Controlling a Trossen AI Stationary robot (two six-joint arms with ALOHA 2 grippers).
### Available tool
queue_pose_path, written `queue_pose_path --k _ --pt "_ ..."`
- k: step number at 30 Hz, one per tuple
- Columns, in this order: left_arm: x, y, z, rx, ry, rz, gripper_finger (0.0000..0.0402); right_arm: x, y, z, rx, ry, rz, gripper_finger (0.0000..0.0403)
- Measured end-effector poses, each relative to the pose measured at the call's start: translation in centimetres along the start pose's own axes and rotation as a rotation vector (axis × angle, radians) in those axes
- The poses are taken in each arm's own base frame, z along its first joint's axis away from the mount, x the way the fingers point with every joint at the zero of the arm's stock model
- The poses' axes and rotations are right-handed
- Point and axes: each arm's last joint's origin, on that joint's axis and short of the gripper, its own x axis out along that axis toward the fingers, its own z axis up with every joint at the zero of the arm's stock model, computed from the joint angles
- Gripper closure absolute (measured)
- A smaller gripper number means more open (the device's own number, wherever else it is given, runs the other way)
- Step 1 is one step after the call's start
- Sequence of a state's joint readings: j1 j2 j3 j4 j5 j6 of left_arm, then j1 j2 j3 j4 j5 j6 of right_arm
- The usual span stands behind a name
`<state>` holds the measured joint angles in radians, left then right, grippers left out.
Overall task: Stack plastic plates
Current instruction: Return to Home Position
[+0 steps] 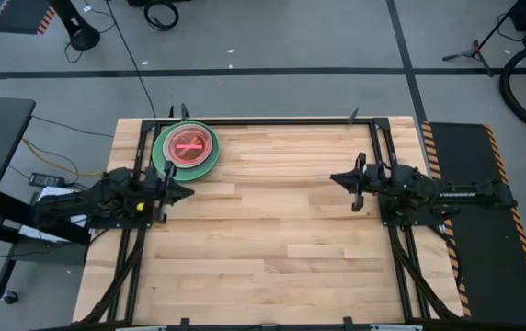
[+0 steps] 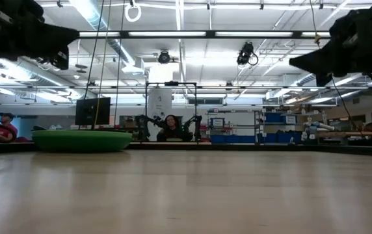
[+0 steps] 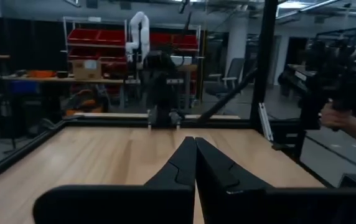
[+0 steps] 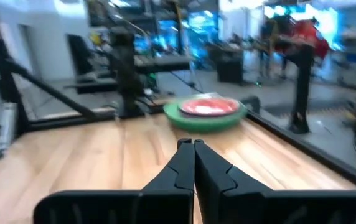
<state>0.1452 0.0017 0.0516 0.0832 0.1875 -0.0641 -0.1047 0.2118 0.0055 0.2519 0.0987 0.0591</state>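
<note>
Near the table's (image 1: 272, 239) far-left corner, we are seeing plastic plates (image 1: 186, 149) stacked.
Left gripper (image 1: 188, 192) and right gripper (image 1: 335, 178) are hovering closed, empty.

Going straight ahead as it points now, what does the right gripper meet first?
Probably the plate stack, slightly off its line; the right gripper hangs high, so it may pass over.

Location type: robotics lab with workshop fittings. Indicators: a wooden surface (image 1: 281, 239) in a black frame, standing on a grey floor (image 1: 272, 37) marked with tape lines; loose cables (image 1: 51, 152); overhead strip lights (image 2: 199, 34) and exposed ducts (image 2: 118, 52); shelving with red bins (image 3: 97, 37); a white robot arm (image 3: 138, 31); another arm rig (image 2: 171, 123) beyond.
</note>
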Motion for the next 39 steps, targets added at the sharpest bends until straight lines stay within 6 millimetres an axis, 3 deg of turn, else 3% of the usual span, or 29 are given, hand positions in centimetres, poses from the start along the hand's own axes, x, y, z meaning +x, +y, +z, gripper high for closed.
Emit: queue_pose_path --k 5,9,16,22,27,32,39 --pt "0.2 0.3 -1.7 0.012 0.063 0.073 0.0393 -0.6 0.8 0.7 -0.056 -0.077 0.219 0.0394" --pt "0.2 0.3 -1.5 -0.003 0.037 0.076 0.0393 -0.7 1.1 0.6 -0.046 -0.065 0.323 0.0394" --pt "0.3 -0.3 -2.1 -0.048 0.092 0.1 0.0398 -0.5 0.8 0.0 0.034 0.009 0.213 0.0394" --pt "0.3 -1.8 -1.8 -0.036 0.069 -0.052 0.0399 -0.9 -0.3 -0.6 0.064 0.095 0.062 0.0395" --pt "0.3 -2.1 -1.5 -0.013 0.036 -0.083 0.0396 -1.5 -0.9 0.3 0.079 0.039 0.086 0.0396" --pt "0.3 -2.1 -1.5 -0.014 0.033 -0.088 0.0394 -1.1 -1.4 -0.7 0.049 0.063 -0.032 0.0395" --pt "0.3 -2.2 -1.7 -0.064 0.063 -0.108 0.0393 -0.8 -0.9 -1.1 0.135 0.105 -0.026 0.0395"
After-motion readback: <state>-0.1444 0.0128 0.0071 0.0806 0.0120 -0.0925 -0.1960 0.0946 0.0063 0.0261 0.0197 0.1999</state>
